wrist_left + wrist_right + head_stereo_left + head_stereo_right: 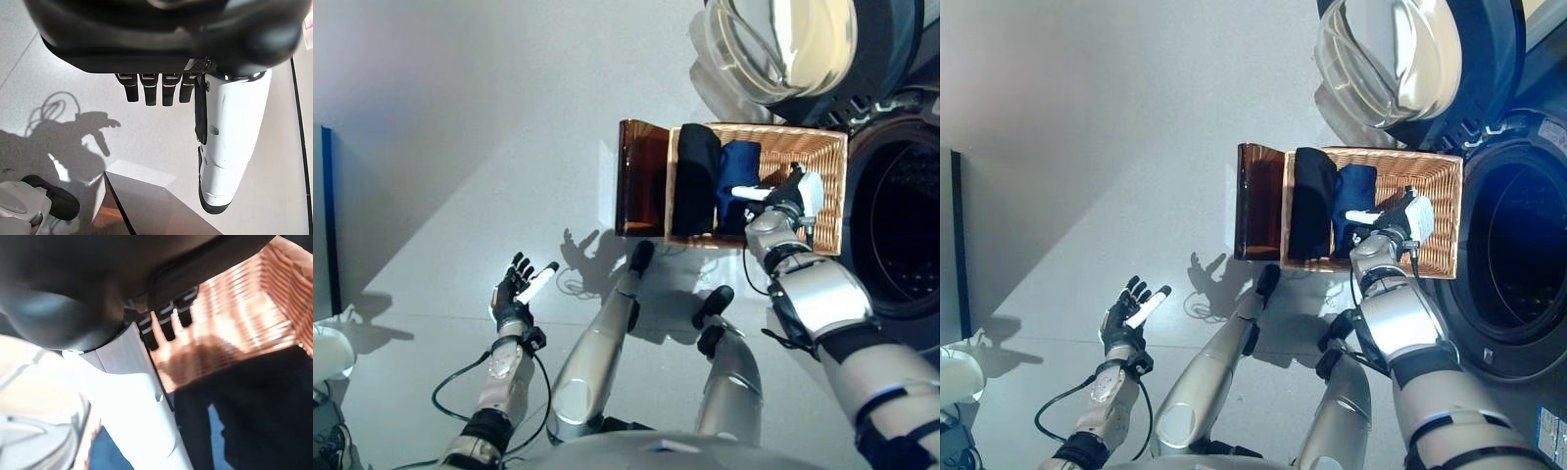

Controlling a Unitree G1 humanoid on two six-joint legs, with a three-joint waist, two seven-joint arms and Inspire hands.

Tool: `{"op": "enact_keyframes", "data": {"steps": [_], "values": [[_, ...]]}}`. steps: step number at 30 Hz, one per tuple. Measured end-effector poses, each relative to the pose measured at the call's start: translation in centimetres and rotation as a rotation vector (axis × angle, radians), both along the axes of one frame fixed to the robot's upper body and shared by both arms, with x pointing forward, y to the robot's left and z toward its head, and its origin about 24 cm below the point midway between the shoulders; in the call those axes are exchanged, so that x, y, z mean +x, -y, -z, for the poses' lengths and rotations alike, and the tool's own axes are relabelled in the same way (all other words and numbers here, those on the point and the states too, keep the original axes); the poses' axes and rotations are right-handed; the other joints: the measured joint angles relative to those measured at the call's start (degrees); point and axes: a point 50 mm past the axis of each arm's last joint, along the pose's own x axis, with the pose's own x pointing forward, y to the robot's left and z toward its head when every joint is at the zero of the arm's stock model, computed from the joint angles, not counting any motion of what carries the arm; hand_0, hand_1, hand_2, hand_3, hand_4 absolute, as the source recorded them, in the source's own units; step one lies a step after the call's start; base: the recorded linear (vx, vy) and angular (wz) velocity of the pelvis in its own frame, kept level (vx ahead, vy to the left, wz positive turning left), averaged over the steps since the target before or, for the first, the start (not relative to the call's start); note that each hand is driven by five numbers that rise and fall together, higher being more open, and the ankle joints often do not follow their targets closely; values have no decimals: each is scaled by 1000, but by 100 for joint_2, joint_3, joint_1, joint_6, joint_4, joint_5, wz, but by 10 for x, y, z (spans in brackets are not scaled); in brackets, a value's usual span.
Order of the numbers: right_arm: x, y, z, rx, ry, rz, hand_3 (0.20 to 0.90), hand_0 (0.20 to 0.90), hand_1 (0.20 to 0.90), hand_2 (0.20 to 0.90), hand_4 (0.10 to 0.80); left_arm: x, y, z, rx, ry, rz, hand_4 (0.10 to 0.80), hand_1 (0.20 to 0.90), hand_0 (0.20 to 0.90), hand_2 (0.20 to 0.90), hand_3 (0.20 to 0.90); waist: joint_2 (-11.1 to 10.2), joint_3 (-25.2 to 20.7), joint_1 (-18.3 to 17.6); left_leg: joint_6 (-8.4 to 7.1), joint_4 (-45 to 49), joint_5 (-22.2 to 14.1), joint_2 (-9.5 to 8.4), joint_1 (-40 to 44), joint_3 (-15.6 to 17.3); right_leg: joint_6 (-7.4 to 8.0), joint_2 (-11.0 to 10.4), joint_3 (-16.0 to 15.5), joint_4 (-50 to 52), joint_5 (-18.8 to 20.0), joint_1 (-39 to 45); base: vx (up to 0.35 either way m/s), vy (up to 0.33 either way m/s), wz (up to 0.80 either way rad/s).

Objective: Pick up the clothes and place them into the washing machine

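Two folded garments, a black one [696,178] and a navy one [737,181], remain in the wicker basket [827,191], the relaxed right hand [790,199] over them grasping nothing, the left hand [516,291] idle, released, the washing machine drum [1518,259] empty.

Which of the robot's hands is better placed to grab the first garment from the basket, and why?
The right hand: it hovers open over the wicker basket, beside the blue garment. The left hand is open over bare floor.

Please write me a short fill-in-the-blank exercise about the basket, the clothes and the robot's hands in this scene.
1. The black garment and the blue garment lie inside the wicker ____.
2. The washing machine door stands ____.
3. The ____ hand reaches over the clothes, while the other hand hangs over bare floor.

Missing words: basket; open; right
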Motion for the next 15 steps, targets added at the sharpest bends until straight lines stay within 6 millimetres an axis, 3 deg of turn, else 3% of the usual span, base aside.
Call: {"op": "enact_keyframes", "data": {"steps": [4, 5, 6, 8, 12, 15], "values": [[0, -3, 2, 1, -6, -7, 900, 900, 900, 900, 800, 0, 1, 0, -2, 0, 2, 800, 900, 900, 900, 900, 1, 0, 1, 0, -8, 0, -9, -35, -29, 2, -9, -20, 11, -3, -22, 0, -4, 1], [0, -3, 2, -6, -9, -9, 796, 796, 796, 796, 725, 0, 1, 0, -2, 2, 1, 800, 900, 900, 900, 900, 2, -1, 2, -1, -6, -1, -11, -73, -51, -1, -9, -34, 19, -7, -51, 0, -25, 5], [1, -2, -2, -15, 0, -11, 439, 439, 439, 439, 471, 1, 1, -1, 0, 15, -2, 800, 900, 900, 900, 900, 4, -2, -4, -1, 10, 0, -13, -161, -51, -4, -11, -41, 40, -9, -132, 0, -15, 6], [3, -1, -6, -18, 8, -6, 200, 200, 200, 200, 300, 2, 1, -4, -1, 28, -3, 800, 900, 900, 900, 900, 9, -4, 0, -15, 39, 21, -27, -364, -80, -16, -30, -77, 143, -27, -322, -4, -1, 12], [2, 7, -13, -51, 28, 37, 200, 200, 200, 200, 300, 3, 3, -5, 1, 32, 1, 800, 900, 900, 900, 900, 73, 36, 1, 1, 73, 75, -114, -649, -176, -1, -110, -166, 367, -127, -610, -9, 16, 21], [7, 18, -37, -79, 71, 67, 200, 200, 200, 200, 300, 5, 4, -6, 3, 35, -10, 800, 900, 900, 900, 900, 120, 202, -4, 2, 169, 74, -127, -748, -181, 7, -140, -182, 447, -138, -687, -4, 34, 6]]}}
